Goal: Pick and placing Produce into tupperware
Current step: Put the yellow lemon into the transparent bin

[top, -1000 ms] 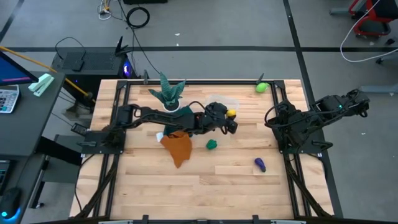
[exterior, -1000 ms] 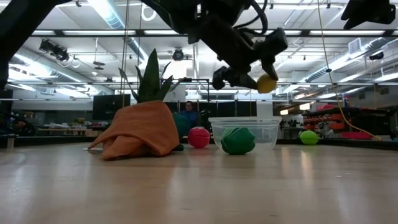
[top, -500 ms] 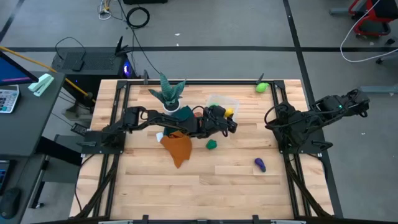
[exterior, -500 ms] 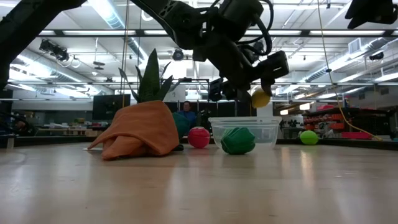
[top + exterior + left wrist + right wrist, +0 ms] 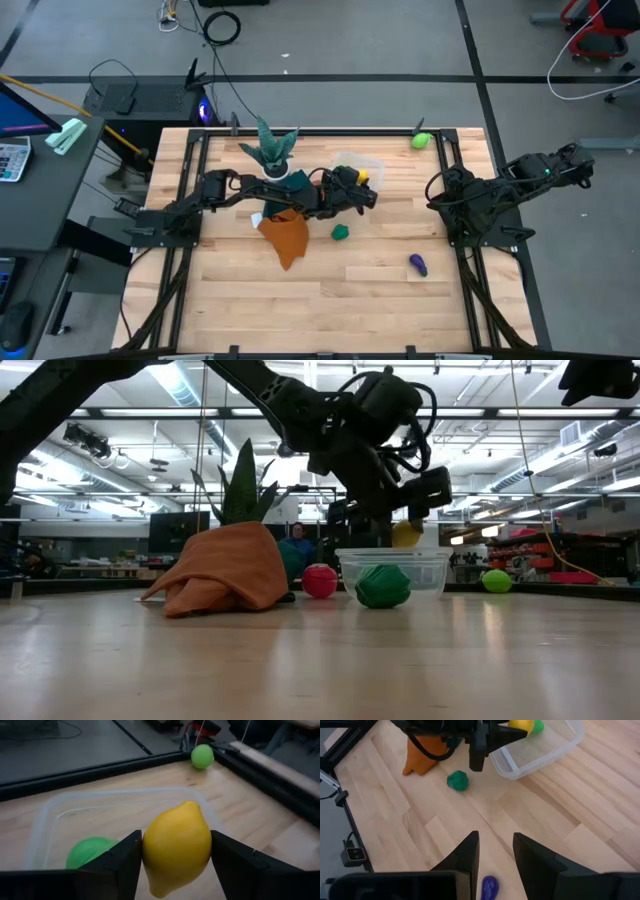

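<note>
My left gripper (image 5: pixel 364 182) reaches from the table's left and is shut on a yellow lemon (image 5: pixel 176 847) just above the clear tupperware (image 5: pixel 352 165). In the low view the lemon (image 5: pixel 405 535) hangs at the box's rim (image 5: pixel 392 552). One light green piece (image 5: pixel 90 852) lies inside the box. On the table rest a dark green piece (image 5: pixel 341 232), a purple piece (image 5: pixel 418 264), a light green ball (image 5: pixel 420 141) near the far edge and a red piece (image 5: pixel 320 580). My right gripper (image 5: pixel 495 852) waits open at the right side. My left gripper pinches the lemon between its two fingers (image 5: pixel 120 865), one on each side of its middle (image 5: pixel 150 850). The fingers slant down from the table's left. The lemon is lifted clear, right over the open tupperware (image 5: pixel 45 815).
An orange cloth (image 5: pixel 285 235) lies heaped under the left arm, with a teal cloth beside it. A teal spiky plant in a white pot (image 5: pixel 272 152) stands left of the box near the far edge. Bare wood stretches across the near half of the table.
My left gripper has carried the lemon down and slightly toward the table's far-left, from well above the box's right side to just over its rim. It has stayed shut on the lemon.
</note>
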You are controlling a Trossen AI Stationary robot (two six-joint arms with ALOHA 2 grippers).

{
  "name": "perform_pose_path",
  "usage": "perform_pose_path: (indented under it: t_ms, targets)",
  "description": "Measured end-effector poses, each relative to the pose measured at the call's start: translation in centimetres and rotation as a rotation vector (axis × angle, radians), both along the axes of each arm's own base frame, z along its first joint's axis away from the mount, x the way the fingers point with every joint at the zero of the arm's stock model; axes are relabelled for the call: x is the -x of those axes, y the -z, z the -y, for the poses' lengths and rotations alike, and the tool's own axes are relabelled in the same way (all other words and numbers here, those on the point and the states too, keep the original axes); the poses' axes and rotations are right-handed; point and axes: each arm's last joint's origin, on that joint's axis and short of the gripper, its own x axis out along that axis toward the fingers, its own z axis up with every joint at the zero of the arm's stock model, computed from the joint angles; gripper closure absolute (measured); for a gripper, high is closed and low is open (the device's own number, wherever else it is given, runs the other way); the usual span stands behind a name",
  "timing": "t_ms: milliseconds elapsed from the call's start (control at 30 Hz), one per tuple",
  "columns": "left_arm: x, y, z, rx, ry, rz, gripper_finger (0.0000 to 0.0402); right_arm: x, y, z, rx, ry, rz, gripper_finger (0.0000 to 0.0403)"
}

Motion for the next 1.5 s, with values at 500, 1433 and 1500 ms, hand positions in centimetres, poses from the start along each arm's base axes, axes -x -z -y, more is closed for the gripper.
perform_pose_path:
  t_ms: [500, 1433, 1500]
  targets:
    - [0.3, 1.2, 0.2, 0.060, 0.019, -0.058, 0.0188, 0.0, 0.0, 0.0, 0.004, -0.005, -0.001, 0.0317]
    - [0.4, 1.5, 0.3, 0.102, 0.041, -0.069, 0.0182, 0.0, 0.0, 0.0, 0.004, -0.005, -0.002, 0.0317]
    - [0.4, 1.5, 0.3, 0.103, 0.042, -0.069, 0.0183, 0.0, 0.0, 0.0, 0.004, -0.005, -0.001, 0.0317]
